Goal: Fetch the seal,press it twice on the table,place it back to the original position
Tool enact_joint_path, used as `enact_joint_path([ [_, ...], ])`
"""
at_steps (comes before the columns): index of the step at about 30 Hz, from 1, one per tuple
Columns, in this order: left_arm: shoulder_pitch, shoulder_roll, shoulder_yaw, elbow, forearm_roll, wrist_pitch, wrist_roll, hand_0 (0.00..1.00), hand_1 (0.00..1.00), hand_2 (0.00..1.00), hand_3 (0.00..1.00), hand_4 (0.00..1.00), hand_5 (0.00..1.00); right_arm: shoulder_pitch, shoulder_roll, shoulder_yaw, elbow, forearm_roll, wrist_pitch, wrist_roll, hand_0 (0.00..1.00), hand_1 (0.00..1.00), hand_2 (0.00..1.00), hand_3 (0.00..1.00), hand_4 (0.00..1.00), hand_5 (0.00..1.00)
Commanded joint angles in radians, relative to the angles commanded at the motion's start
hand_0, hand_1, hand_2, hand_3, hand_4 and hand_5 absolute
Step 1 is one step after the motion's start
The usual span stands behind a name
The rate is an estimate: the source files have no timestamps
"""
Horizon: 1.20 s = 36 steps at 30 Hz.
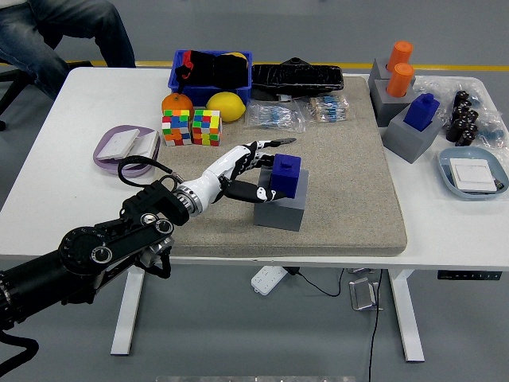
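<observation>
A blue seal (pixel 288 175) sits in a grey block holder (pixel 281 209) near the middle of the beige mat (pixel 350 183), leaning slightly to the right. My left hand (pixel 266 171) reaches in from the lower left and closes on the seal's left side. The thumb (pixel 262 193) presses its near-left face, and the other fingers (pixel 256 150) wrap its far-left edge. The right arm is out of the picture.
Two colour cubes (pixel 192 127), an orange (pixel 176 102) and a lemon (pixel 226 105) lie behind the hand. A purple plate (pixel 126 147) sits at left. On the right are two more holders with orange seals (pixel 400 68) and a blue seal (pixel 421 111). A person's legs (pixel 64 28) show top left.
</observation>
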Motion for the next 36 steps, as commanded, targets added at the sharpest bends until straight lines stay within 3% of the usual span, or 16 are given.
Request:
enact_joint_path([
  [7,-0.003,-0.008,-0.005,0.003,-0.004,0.021,-0.020,0.860,0.792,0.741,0.901,0.875,0.002,-0.001,0.000,-0.001,-0.001,-0.001,0.001,0.000,0.924,0.768,0.768,0.777,0.819,0.462],
  [36,-0.001,-0.026,-0.005,0.005,0.013,0.046,-0.038,0.848,0.764,0.714,0.890,0.841,0.002,0.000,0.001,0.004,0.000,-0.002,0.001,0.000,0.924,0.769,0.768,0.777,0.819,0.461],
])
